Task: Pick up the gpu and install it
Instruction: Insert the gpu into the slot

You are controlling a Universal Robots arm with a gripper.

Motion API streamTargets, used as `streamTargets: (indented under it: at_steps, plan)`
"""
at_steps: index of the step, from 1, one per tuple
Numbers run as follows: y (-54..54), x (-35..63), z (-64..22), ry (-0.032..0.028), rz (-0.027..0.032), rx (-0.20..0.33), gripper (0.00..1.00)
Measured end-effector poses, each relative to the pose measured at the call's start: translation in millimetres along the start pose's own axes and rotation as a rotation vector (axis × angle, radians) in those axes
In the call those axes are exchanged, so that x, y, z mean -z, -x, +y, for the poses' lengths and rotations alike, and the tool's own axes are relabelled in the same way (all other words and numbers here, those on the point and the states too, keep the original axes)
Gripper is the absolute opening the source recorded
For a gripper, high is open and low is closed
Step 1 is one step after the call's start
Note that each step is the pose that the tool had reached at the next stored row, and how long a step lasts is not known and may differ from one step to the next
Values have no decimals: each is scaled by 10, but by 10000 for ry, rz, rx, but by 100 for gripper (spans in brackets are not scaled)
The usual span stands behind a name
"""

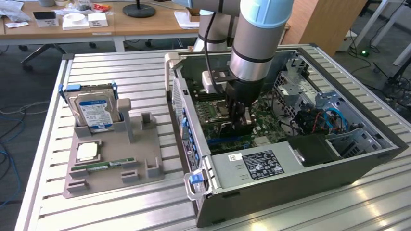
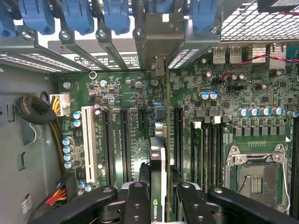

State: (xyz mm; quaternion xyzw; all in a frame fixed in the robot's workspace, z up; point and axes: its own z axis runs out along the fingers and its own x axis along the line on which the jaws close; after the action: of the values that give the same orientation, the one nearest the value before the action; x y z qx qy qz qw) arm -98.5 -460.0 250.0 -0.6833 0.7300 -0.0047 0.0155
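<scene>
The arm reaches down into the open computer case point(image 1: 334, 159), which lies on its side on the slatted desk point(image 1: 128, 72), and the end effector point(image 1: 239, 115) hangs just above the motherboard point(image 1: 215, 113). It is clenched on the gpu point(image 2: 158, 182): in the wrist view the card stands on edge between the black fingers point(image 2: 138, 200), its thin side toward the camera and a pale logo showing near the grip. The card runs from the fingers over the long black expansion slots point(image 2: 125, 140) toward its silver bracket point(image 2: 163, 42), which sits at the case's rear wall among the blue slot clips point(image 2: 77, 14). Whether the card's edge is seated in a slot cannot be told. Beside the slots lie the bare CPU socket point(image 2: 257, 175) with its metal frame, a white slot point(image 2: 88, 142) and a bundle of yellow and black cables point(image 2: 56, 105). In the exterior view the power supply point(image 1: 257, 166) with its label fills the near corner of the case. Well apart, toward the exterior view's left, a grey holder point(image 1: 112, 159) on the desk carries an upright hard drive point(image 1: 95, 113) with a blue-white label, a processor chip point(image 1: 87, 151) and a narrow green memory stick point(image 1: 103, 166).
</scene>
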Motion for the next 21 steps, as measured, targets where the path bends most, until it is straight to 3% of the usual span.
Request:
streamTargets:
  at_steps: [21]
  plan:
    - [0,2,0,0,-10,0,27]
